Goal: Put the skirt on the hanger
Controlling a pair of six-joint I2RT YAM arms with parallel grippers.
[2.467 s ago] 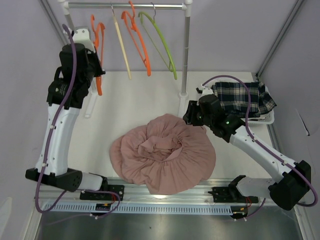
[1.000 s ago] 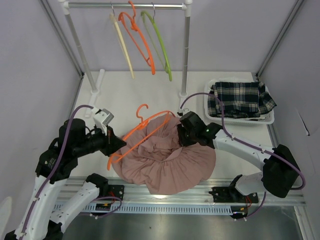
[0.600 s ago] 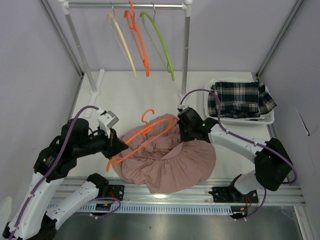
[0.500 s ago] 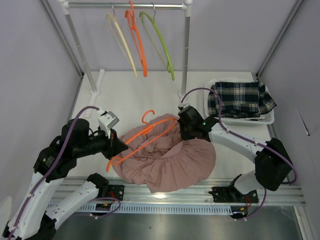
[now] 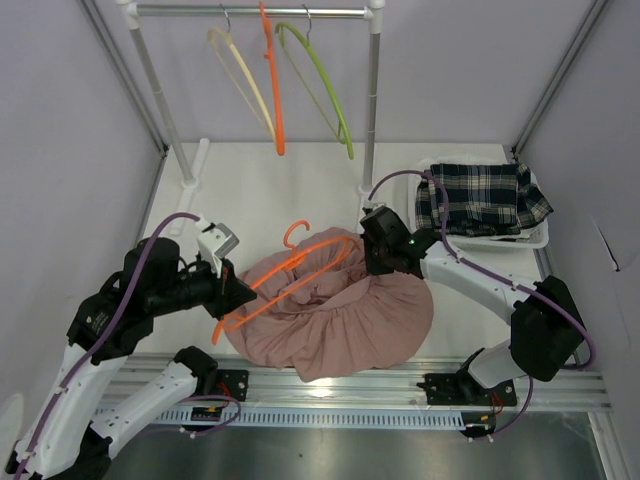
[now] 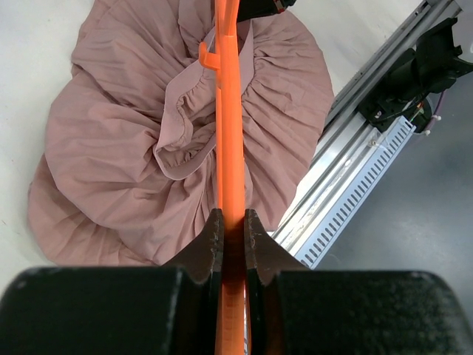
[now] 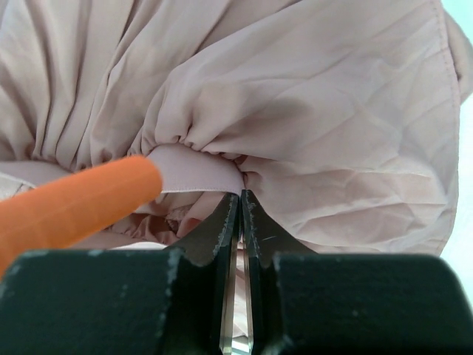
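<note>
A white tray [image 5: 520,242] beyond the right gripper [image 7: 240,198] holds plaid cloth [image 5: 480,197]. That gripper pinches the pink skirt [image 7: 318,111]; the left gripper [image 6: 233,225] clamps an orange hanger [image 6: 228,133].

The hanger [image 5: 290,272] crosses the skirt [image 5: 345,322], basket [image 5: 497,242] to the right.

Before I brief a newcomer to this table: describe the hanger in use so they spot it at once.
Find the pink skirt heaped mid-table, in front of the clothes rail. The orange hanger slants over it, one end clamped by the fingers of the left gripper. The other orange hanger hangs from the rail; this one does not.
</note>
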